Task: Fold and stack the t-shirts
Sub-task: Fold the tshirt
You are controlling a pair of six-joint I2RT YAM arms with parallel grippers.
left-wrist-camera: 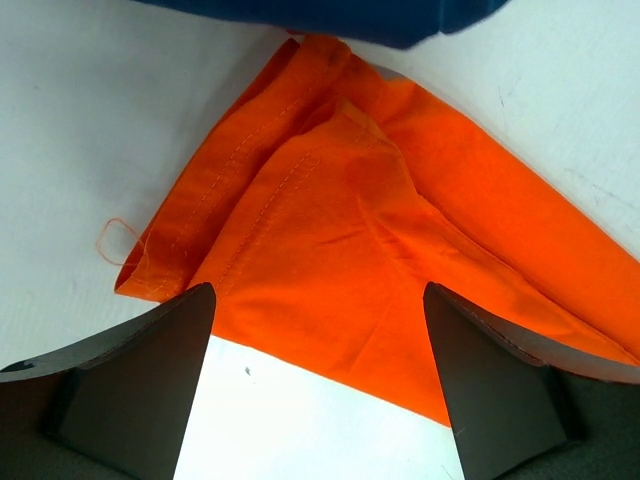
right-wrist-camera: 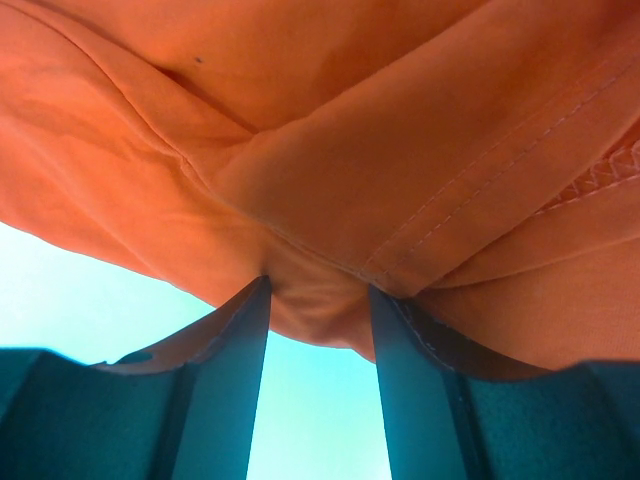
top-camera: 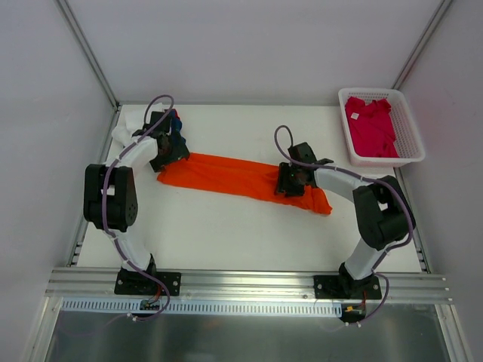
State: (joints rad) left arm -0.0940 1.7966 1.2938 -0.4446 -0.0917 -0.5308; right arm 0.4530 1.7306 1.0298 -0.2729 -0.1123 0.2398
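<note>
The bright orange t-shirt (top-camera: pixel 226 175) lies folded into a long band across the middle of the table. My left gripper (top-camera: pixel 170 151) is open over its left end, fingers wide apart either side of the cloth edge (left-wrist-camera: pixel 340 220), holding nothing. My right gripper (top-camera: pixel 290 183) is at the band's right part, its jaws part open at a bunched fold of the orange cloth (right-wrist-camera: pixel 350 130). A navy blue t-shirt (top-camera: pixel 175 121) lies just beyond the left gripper and shows at the top of the left wrist view (left-wrist-camera: pixel 330 15). A crimson-pink t-shirt (top-camera: pixel 370 124) lies in the basket.
The white mesh basket (top-camera: pixel 410 128) stands at the back right corner. The metal frame rail runs along the near edge by the arm bases. Grey walls close in the table on the left, back and right.
</note>
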